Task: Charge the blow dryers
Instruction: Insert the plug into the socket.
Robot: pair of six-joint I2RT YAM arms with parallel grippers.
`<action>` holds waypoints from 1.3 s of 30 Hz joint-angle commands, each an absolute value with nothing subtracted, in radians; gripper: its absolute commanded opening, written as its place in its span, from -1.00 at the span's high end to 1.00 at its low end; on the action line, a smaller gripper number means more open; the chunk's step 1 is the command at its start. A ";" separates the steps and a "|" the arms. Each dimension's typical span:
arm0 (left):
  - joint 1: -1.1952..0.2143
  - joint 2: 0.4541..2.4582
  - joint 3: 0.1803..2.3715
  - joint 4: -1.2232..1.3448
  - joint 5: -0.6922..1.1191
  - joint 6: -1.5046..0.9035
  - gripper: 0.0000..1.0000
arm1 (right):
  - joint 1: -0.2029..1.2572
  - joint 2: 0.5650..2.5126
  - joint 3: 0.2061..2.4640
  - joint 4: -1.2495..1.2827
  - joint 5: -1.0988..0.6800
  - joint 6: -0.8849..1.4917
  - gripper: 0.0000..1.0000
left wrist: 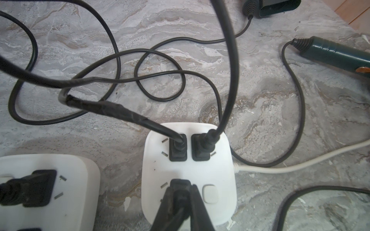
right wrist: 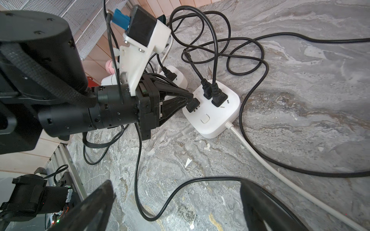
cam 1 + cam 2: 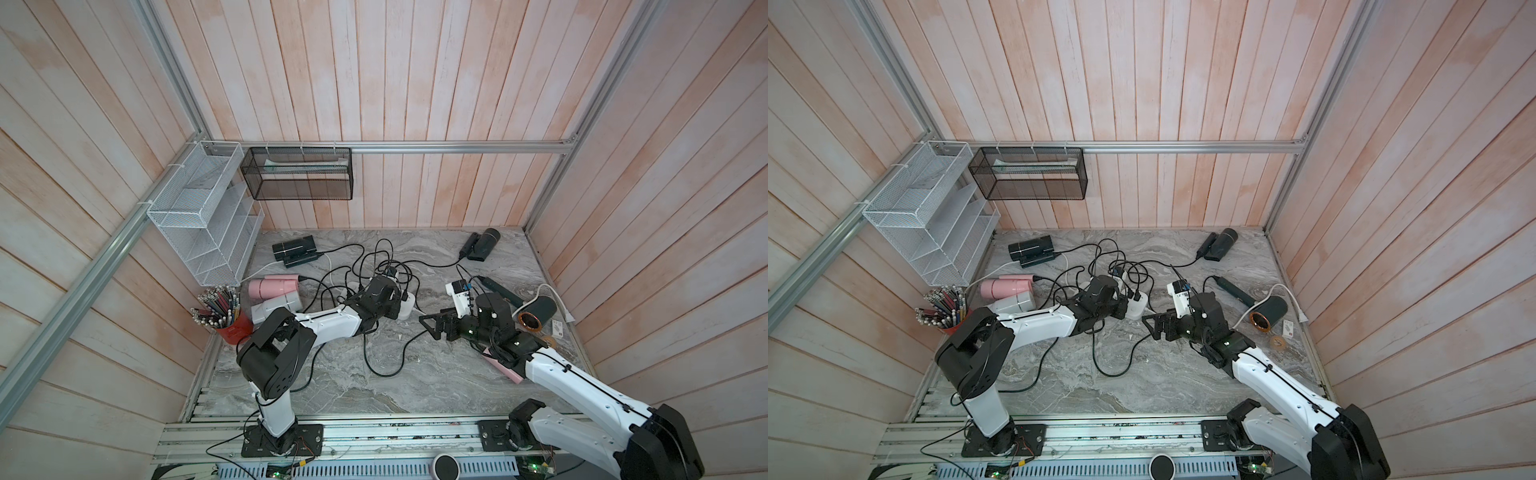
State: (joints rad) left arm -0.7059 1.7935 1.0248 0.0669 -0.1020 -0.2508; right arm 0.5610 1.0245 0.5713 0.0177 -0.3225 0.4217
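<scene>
My left gripper (image 1: 180,192) is shut on a black plug (image 2: 192,104) at a white power strip (image 1: 188,170), beside the strip's switch; its prongs still show above the socket. Two other black plugs (image 1: 188,148) sit in the same strip. My right gripper (image 2: 177,186) hangs open just right of the strip, over a loop of black cord. The blow dryers lie around the marble table: a black one (image 3: 295,247) at back left, a black one (image 3: 484,243) at back right, a pink one (image 3: 272,286) and a pale grey one (image 3: 276,307) at left, a dark one (image 3: 538,311) at right.
A second white power strip (image 1: 76,180) with a plug in it lies close by. Tangled black cords (image 3: 374,266) cover the table's middle. A red cup of pencils (image 3: 228,328), a white wire rack (image 3: 203,216) and a black mesh basket (image 3: 297,174) stand at the left and back.
</scene>
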 commanded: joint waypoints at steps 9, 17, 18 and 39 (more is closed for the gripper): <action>-0.691 1.822 1.057 0.006 -0.081 -0.261 0.76 | 0.558 1.045 0.574 0.017 -0.326 0.410 -0.98; -0.674 1.853 1.097 -0.048 -0.075 -0.264 0.76 | 0.558 1.042 0.570 0.024 -0.320 0.420 -0.99; -0.672 1.855 1.100 -0.049 -0.070 -0.262 0.76 | 0.558 1.042 0.571 0.021 -0.317 0.421 -0.99; -0.689 1.860 1.063 -0.020 -0.096 -0.266 0.77 | 0.559 1.052 0.564 0.028 -0.305 0.427 -0.99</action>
State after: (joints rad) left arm -0.6819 1.8492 1.1061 0.0189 -0.0795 -0.2588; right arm 0.5610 1.0531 0.5709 0.0223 -0.3191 0.4198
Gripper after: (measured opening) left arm 0.156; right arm 0.994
